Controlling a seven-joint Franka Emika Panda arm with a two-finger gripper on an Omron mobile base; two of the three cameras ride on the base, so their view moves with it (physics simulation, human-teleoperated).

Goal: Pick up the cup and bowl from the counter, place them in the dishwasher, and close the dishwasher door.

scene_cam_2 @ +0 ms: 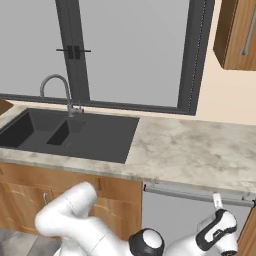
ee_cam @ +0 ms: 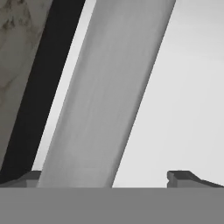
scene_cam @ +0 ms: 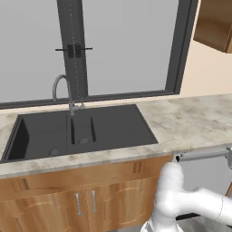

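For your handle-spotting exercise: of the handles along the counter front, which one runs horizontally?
The dishwasher door's silver bar handle, lying level below the counter edge; the wooden cabinet handles stand upright.

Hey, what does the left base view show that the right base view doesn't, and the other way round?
Left base view: two silver cabinet door handles side by side in plain sight under the sink. Right base view: the long handle on the upper wall cabinet. Shared: the black double sink, the faucet, the counter and the dishwasher door's silver bar handle.
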